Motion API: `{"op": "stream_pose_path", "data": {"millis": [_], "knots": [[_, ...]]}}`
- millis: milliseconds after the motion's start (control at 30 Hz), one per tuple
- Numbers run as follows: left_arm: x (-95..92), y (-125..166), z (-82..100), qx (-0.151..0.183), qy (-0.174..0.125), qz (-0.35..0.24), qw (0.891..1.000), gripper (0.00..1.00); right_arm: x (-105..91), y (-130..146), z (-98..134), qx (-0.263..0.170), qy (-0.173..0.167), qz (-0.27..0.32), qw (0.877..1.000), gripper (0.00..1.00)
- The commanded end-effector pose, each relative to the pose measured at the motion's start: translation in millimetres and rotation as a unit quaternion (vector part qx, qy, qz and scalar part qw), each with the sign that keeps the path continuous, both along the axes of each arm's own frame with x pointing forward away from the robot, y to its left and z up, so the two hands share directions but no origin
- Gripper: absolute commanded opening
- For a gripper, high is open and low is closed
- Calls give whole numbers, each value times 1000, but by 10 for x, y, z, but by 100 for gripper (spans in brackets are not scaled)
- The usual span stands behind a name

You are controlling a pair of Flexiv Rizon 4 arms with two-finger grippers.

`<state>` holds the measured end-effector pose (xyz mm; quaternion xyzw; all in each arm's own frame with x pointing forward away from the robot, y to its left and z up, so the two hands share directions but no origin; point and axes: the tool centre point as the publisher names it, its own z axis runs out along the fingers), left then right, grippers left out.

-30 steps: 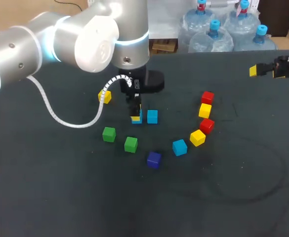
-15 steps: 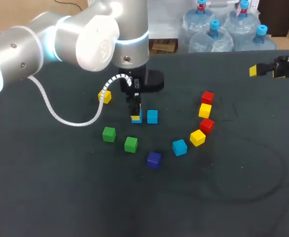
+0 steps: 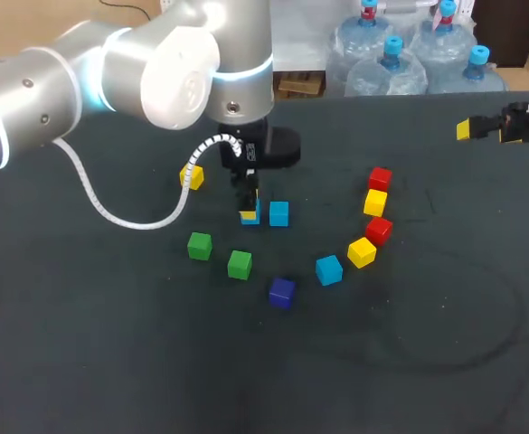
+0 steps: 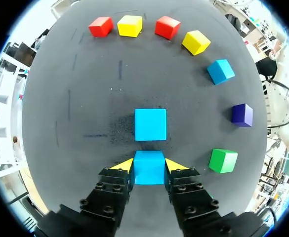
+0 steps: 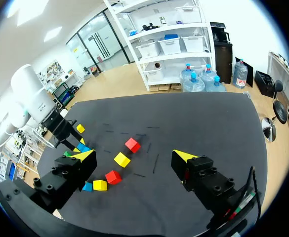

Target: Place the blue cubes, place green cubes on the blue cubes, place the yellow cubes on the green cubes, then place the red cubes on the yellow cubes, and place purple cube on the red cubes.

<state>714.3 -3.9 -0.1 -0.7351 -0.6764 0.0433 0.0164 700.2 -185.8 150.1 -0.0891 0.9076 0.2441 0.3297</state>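
My left gripper (image 4: 149, 165) is shut on a blue cube (image 4: 149, 169) down at table level, also seen as the held blue cube (image 3: 250, 216). A second blue cube (image 4: 150, 124) sits just to the right of it, close but apart. A third blue cube (image 3: 328, 269) lies to the right, near a purple cube (image 3: 281, 291). Two green cubes (image 3: 199, 245) (image 3: 240, 264) lie in front of the gripper. Red cubes (image 3: 380, 178) (image 3: 379, 230) and yellow cubes (image 3: 375, 202) (image 3: 362, 251) alternate in an arc at the right. My right gripper (image 3: 486, 129) hangs open and empty at the far right, also seen as the right gripper (image 5: 134, 155).
A lone yellow cube (image 3: 192, 177) lies left of my left gripper, beside the arm's white coiled cable (image 3: 110, 212). The dark table (image 3: 382, 362) stretches wide toward the front and right.
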Motion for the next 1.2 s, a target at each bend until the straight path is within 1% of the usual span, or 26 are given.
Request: {"op": "stream_pose_path", "data": {"millis": [33, 367, 933, 967, 1033, 1100, 1200], "knots": [[11, -6, 9, 0, 3, -2, 1000, 0, -6, 6, 3, -1, 0, -2, 1000, 100], [-31, 3, 26, 4, 2, -5, 1000, 0, -6, 6, 3, -1, 0, -2, 1000, 100], [-55, -5, -5, 5, 11, -1, 1000, 0, -6, 6, 3, -1, 0, -2, 1000, 100], [-53, -4, -7, 5, 12, -1, 1000, 9, -6, 6, 3, -1, 0, -2, 1000, 100], [-51, -5, -8, 6, 12, 0, 1000, 6, -6, 6, 3, -1, 0, -2, 1000, 100], [-47, -5, -10, 7, 12, 0, 1000, 7, -6, 6, 3, -1, 0, -2, 1000, 100], [-43, -7, -11, 7, 12, 0, 1000, 2, -6, 6, 3, -1, 0, -2, 1000, 100]]}}
